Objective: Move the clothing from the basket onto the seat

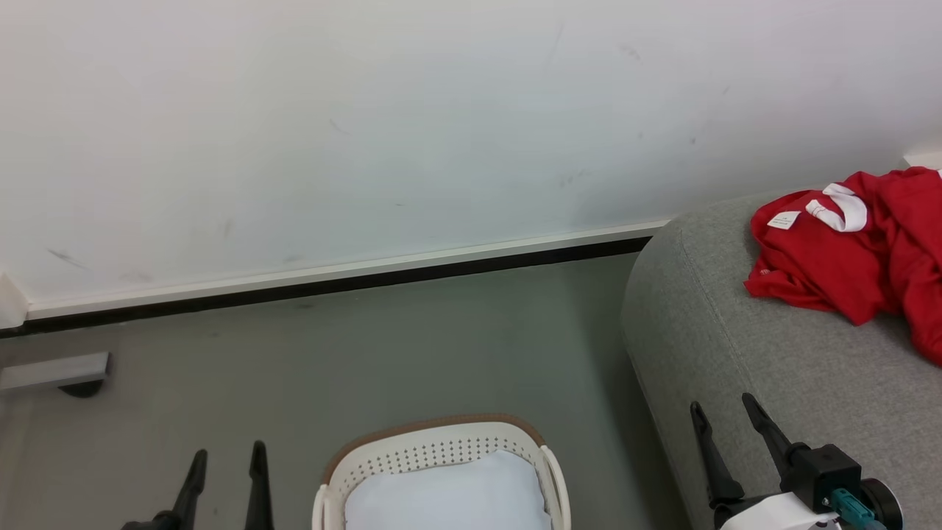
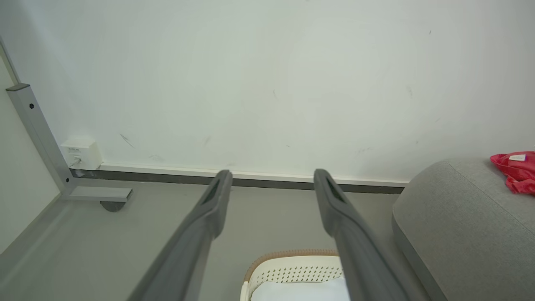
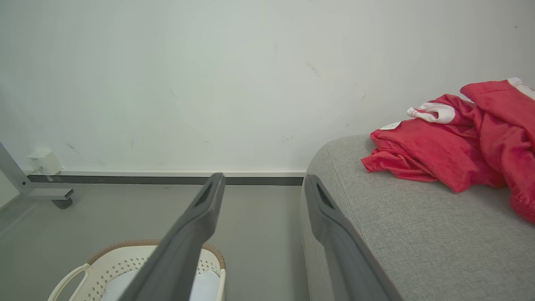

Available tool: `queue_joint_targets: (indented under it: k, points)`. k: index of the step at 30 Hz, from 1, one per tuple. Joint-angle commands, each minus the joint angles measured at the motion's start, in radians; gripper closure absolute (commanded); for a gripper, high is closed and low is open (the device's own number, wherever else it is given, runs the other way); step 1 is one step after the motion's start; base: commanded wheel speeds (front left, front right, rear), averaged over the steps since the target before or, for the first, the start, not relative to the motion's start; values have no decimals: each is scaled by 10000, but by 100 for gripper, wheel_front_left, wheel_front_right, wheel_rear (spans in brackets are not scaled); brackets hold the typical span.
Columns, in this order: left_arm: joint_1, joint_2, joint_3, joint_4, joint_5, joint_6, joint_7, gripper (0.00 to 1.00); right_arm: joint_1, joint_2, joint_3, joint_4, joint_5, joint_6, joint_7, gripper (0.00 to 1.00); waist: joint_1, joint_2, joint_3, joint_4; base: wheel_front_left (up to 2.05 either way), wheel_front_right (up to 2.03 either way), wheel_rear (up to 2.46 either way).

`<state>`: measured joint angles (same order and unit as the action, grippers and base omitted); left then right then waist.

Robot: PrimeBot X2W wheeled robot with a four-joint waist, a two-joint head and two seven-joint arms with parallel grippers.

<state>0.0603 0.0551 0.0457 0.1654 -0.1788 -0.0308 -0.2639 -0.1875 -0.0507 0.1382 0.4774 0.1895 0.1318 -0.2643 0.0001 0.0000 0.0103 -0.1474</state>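
Crumpled red clothing (image 1: 831,258), white trim and label, is laid on seat (image 1: 736,353); left gripper (image 1: 228,453) and right gripper (image 1: 723,403) fingers are released, empty.

grey floor (image 1: 368,353): smooth, matt. seat (image 1: 773,346) stands on it; grey woven fabric, rounded corner. basket (image 1: 441,449) on floor left of seat, near its front corner, not touching; cream perforated wall, brown rim. pale bluish pad (image 1: 449,497) lies flat inside basket. metal frame foot (image 1: 55,370) on floor well left of seat, close to wall. clothing (image 1: 846,250) lies crumpled on seat top, back from rounded corner, toward wall side; red fabric, white trim, small white label (image 1: 783,219) facing up.
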Motion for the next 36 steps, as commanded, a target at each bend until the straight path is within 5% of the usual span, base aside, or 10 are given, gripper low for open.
queue_joint_targets:
  k: [1,36]
  points:
    - [-18,8,43,37,129,-41,-6,0,-125,0,0,30,102,-23,2,0,-1,0,1,-3,0,0,0]
    - [-72,-32,77,146,40,9,-6,0,-42,0,94,118,246,-23,3,0,-1,0,-69,16,0,0,0]
